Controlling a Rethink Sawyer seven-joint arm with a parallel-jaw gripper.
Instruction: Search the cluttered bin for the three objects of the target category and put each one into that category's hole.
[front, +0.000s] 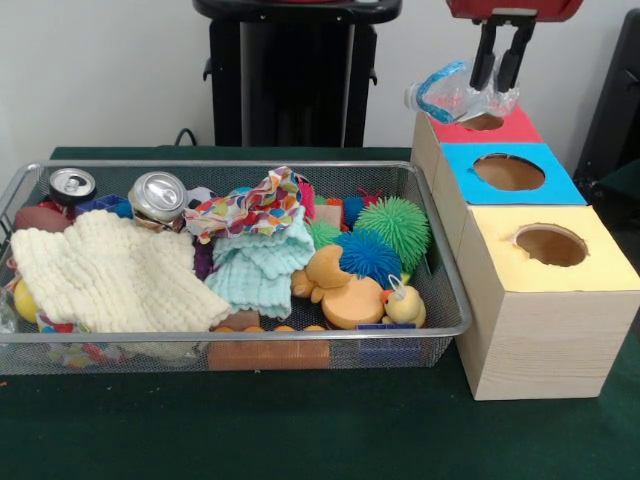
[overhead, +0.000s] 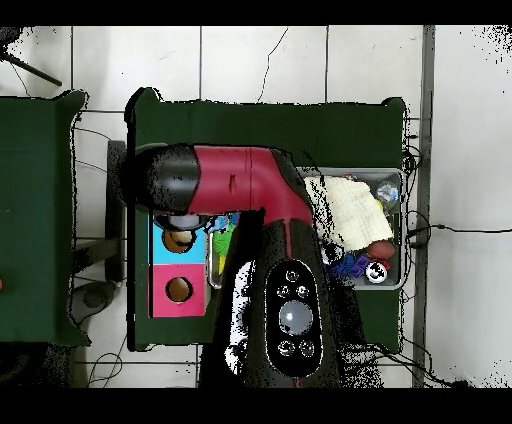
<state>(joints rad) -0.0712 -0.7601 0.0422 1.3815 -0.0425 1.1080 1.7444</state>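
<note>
Green cloth covers the table (front: 300, 430), and behind it I see a plain pale wall. On my front feed a wire mesh bin (front: 440, 290) sits at the left, packed with clutter: a cream knitted cloth (front: 110, 270), a pale mint cloth (front: 255, 275), a spotted multicoloured fabric piece (front: 250, 210), two silver drink cans (front: 158, 195) lying with their tops toward me, a green spiky ball (front: 395, 225), a blue spiky ball (front: 368, 255), an orange rubber duck (front: 345, 290) and a small yellow duck (front: 405, 305). I can read no lettering on the cans or anything else.

Just beside the bin stands a wooden box (front: 540, 350) with three round holes in a row: yellow top (front: 590, 265) nearest the camera, blue top (front: 545, 185) in the middle, red top (front: 520, 125) farthest.

My gripper (front: 500, 75) hangs over the yellow section, its fingers (front: 484, 60) closed on a crumpled clear plastic bottle (front: 445, 95) with a blue label, unreadable from here. The bottle leans over the box's near, yellow end.

From overhead, the red arm (overhead: 250, 185) hides the yellow end of the box and part of the bin.
</note>
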